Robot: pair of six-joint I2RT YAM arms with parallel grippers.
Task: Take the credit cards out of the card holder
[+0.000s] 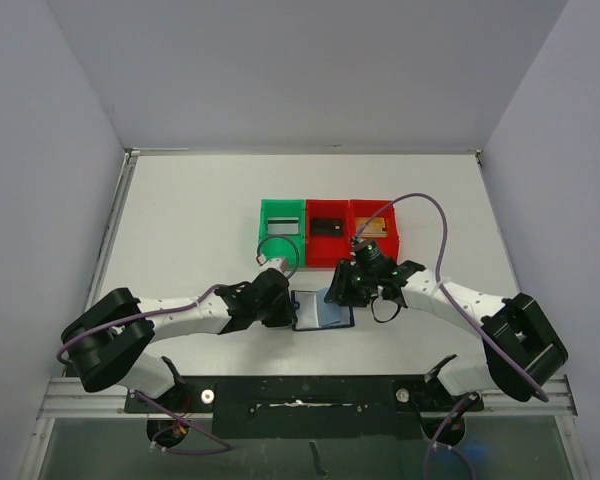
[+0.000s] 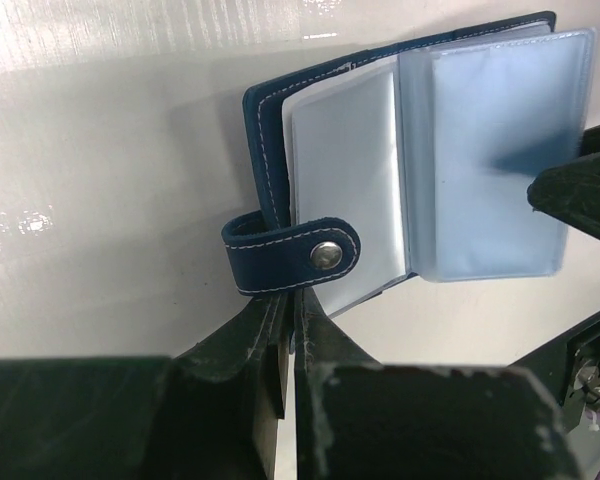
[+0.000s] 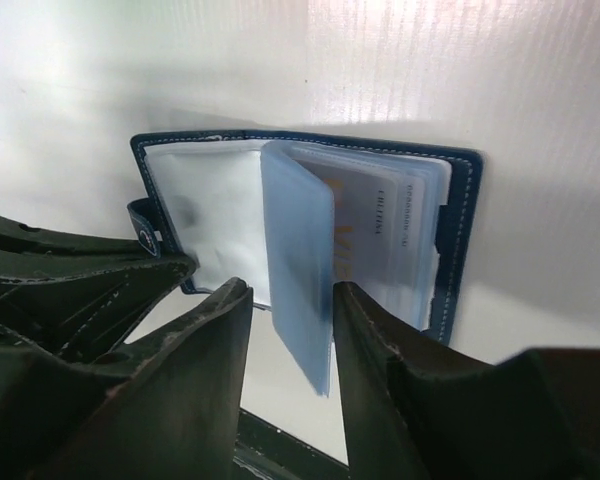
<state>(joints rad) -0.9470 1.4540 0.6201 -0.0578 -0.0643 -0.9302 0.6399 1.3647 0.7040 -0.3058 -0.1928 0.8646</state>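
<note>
Three credit cards (image 1: 327,226) are lying in bins toward the far middle of the bench (image 1: 180,220): the silver-grey card (image 1: 283,226) in the green bin (image 1: 265,225), the black card (image 1: 327,227) in the middle red bin (image 1: 327,258), and the gold-tan card (image 1: 375,226) in the right red bin (image 1: 365,207).

Closer to the near edge, the card holder (image 1: 320,312) is lying open and flat between the two arms. On its left side the left fingers (image 2: 320,340) are pressing together, appearing to pinch the cover by the snap strap (image 2: 292,258) and pin it down. Further right, the right fingers (image 3: 195,350) are standing a little apart, straddling one pale blue sleeve leaf (image 3: 298,260) that is rising upright between them, close on both sides but not plainly nipping it. Beyond that, a printed card face (image 3: 380,225) seems to be showing through the stacked sleeves, so emptying may not be finished.

The holder is looking light and floppy, with a soft stitched cover and thin glossy sleeves that are bending easily, so it is wanting an anchor at the firmer cover edge. Any remaining card is likely stiff, thin and slick, and is best taken by its exposed edge at the pocket mouth and drawn straight out.
</note>
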